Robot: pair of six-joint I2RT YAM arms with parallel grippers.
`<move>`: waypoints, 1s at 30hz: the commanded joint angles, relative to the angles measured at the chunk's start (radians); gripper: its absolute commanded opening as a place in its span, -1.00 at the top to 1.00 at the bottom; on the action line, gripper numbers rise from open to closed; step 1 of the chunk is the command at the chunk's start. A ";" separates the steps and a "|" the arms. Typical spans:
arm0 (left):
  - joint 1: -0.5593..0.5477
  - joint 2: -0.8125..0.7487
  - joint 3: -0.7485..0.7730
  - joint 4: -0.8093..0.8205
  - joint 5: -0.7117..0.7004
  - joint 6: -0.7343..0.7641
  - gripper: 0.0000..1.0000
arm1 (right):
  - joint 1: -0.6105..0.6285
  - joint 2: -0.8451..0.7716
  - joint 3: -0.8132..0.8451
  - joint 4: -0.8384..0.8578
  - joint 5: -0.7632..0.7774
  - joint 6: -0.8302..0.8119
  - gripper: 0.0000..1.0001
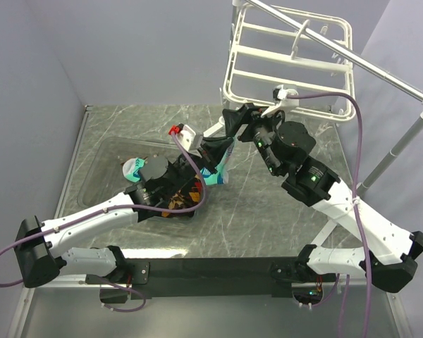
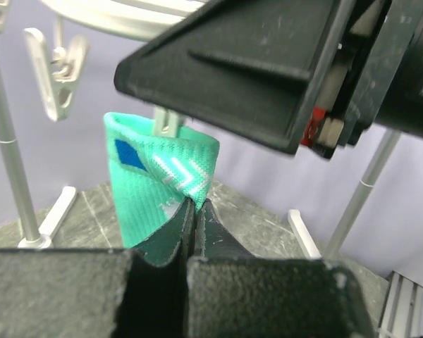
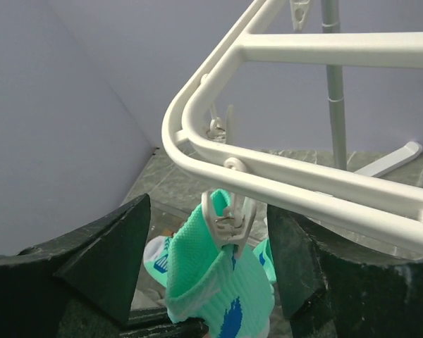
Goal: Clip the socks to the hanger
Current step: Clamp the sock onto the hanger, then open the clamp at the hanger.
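Mint-green sock [image 3: 222,289] hung from a white clip [image 3: 224,217] under the hanger [image 3: 303,184] rim. Left gripper [image 2: 195,215] pinching the sock lower down. Right gripper [image 3: 208,239] spread wide, either side of the clip.

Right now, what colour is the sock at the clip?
The sock: mint green with blue marks; right wrist view.

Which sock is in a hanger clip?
The mint-green sock pinched by the left gripper, its top in the rim clip; the other mint-green sock and argyle socks lie unclipped below.
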 commanded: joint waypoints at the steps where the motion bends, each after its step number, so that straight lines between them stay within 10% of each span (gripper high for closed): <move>1: -0.001 0.007 0.058 0.019 0.083 0.018 0.99 | -0.002 -0.036 -0.014 0.020 0.051 -0.019 -0.46; 11: 0.007 0.004 0.081 -0.046 0.085 0.040 -0.03 | -0.019 -0.063 -0.052 0.017 0.087 -0.047 0.06; 30: 0.395 0.134 0.250 -0.035 0.586 -0.069 -0.17 | -0.070 -0.143 -0.088 0.013 0.107 -0.128 0.21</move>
